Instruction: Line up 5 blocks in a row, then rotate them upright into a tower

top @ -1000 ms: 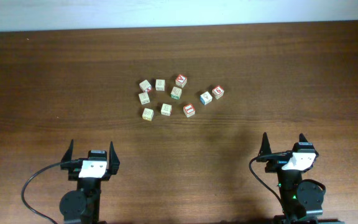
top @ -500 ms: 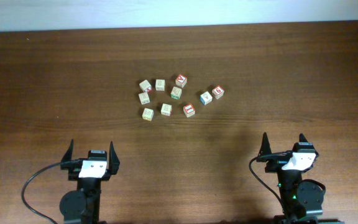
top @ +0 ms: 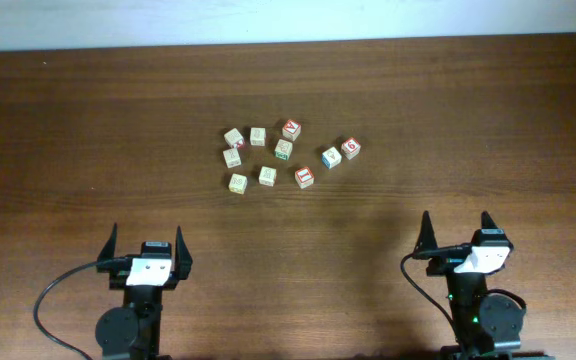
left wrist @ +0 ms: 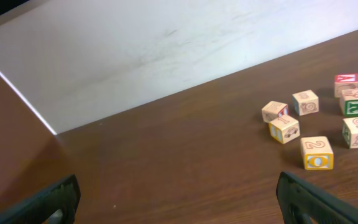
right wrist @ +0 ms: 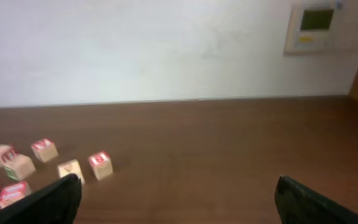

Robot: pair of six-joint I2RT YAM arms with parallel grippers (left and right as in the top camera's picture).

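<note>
Several small pale wooden blocks lie in a loose cluster at the table's middle, all resting flat. Among them are a red-framed block (top: 304,177), a blue-edged block (top: 331,157), a yellowish block (top: 238,183) and a green-printed block (top: 268,175). In the left wrist view the yellowish block (left wrist: 316,152) lies at the right, ahead of the right finger. My left gripper (top: 147,233) (left wrist: 179,202) stands open and empty near the front edge, well short of the cluster. My right gripper (top: 456,220) (right wrist: 179,202) is also open and empty, to the front right of the blocks.
A cube with a red 6 (top: 350,148) (right wrist: 100,165) sits at the cluster's right end, and a dark-green-printed cube (top: 284,150) (left wrist: 355,101) in its middle. A white wall runs behind the table's far edge (top: 288,42). A wall panel (right wrist: 316,25) hangs at upper right.
</note>
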